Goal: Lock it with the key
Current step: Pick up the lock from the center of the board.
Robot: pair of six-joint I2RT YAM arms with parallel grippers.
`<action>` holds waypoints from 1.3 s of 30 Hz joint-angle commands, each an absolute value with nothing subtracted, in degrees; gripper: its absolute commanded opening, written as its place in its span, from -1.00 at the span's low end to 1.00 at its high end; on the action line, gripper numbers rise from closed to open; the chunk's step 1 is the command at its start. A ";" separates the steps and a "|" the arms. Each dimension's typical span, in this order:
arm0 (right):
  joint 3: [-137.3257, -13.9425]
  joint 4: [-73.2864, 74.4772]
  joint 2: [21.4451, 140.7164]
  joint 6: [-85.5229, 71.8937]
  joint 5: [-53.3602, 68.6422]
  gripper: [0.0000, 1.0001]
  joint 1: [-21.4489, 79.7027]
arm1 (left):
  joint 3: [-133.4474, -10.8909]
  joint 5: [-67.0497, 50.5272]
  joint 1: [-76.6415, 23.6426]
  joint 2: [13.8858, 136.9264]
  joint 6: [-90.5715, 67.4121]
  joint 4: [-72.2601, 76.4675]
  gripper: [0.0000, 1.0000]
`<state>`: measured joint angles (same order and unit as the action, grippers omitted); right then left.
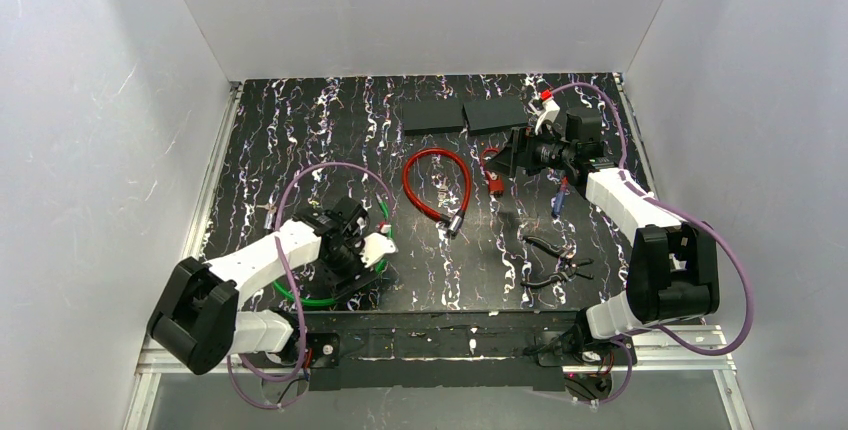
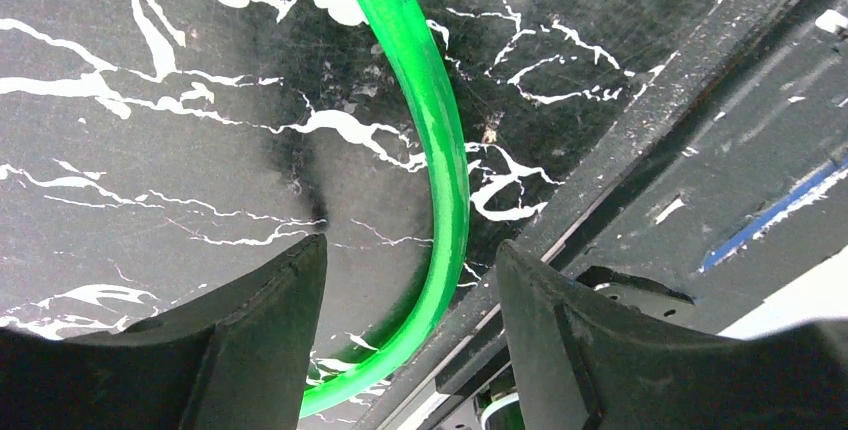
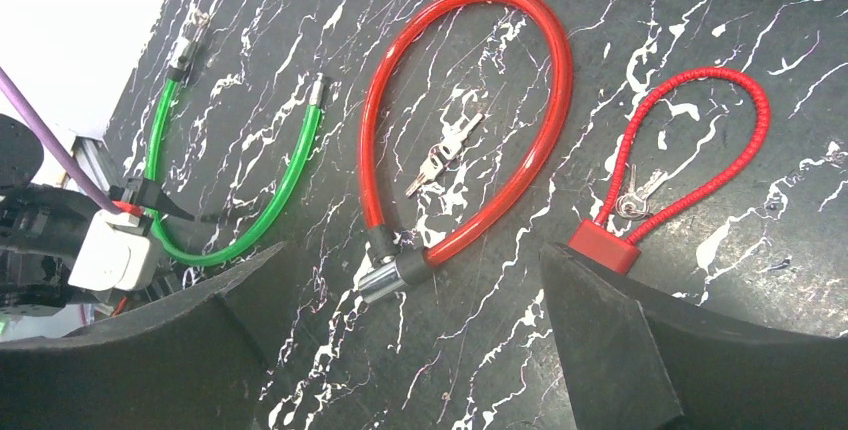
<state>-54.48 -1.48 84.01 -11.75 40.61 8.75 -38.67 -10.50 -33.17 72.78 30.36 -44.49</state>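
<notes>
Green cable lock (image 3: 290, 180), plastic-sheathed. Left of the red cable lock (image 1: 410, 185) and nearer the arm bases; bent in a U, both metal ends apart and pointing to the far side. Unfastened, by the look of it, and so taken as the item to be locked.

Left gripper (image 2: 410, 265). Low over the bend of that U, jaws apart and straddling the cable without pinching: a broad strip of table (image 2: 150, 150) on one side, a thin gap on the other. Cable crosswise to the closing line, so likely caught square by a squeeze.

Right gripper (image 3: 412, 250). Right of the red cable lock and raised, jaws spread wide, holding nothing.

Keys (image 3: 445, 155). Loose pair inside the loop of the red cable lock, well apart from both grippers; probably an easier reach for the right arm. Which lock they fit: cannot tell.

Small red padlock (image 3: 603, 247). Just right of the red cable lock, thin loop closed, a separate key ring (image 3: 630, 202) against it.
</notes>
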 commanded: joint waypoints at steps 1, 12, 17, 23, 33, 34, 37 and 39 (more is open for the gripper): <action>-54.14 -3.47 84.14 -10.90 39.88 0.97 9.05 | -36.92 -7.71 -35.23 72.94 28.56 -41.69 0.19; -54.32 -3.16 84.47 -10.65 39.38 0.97 9.05 | -38.32 -0.95 -37.16 78.21 25.13 -38.09 -0.14; -54.23 -3.16 84.45 -10.63 39.29 0.97 9.05 | -41.80 -1.45 -35.05 81.24 22.66 -38.31 -0.65; -54.06 -3.24 84.03 -10.50 39.24 0.97 9.05 | -48.07 -0.81 -27.91 84.96 17.97 -35.78 -0.71; -53.99 -3.22 83.67 -10.28 38.98 0.96 9.05 | -51.80 -1.21 -26.02 92.88 15.62 -34.20 -0.17; -53.94 -3.29 83.62 -10.29 39.00 0.96 9.05 | -52.31 -1.71 -26.00 93.91 15.39 -34.46 -0.17; -53.53 -3.95 83.39 -10.70 38.96 0.96 9.05 | -53.94 -2.94 -25.93 95.66 14.15 -35.65 -0.21; -53.11 -5.06 82.88 -11.61 38.50 0.97 9.05 | -55.13 -2.67 -25.89 95.56 13.59 -36.82 -0.28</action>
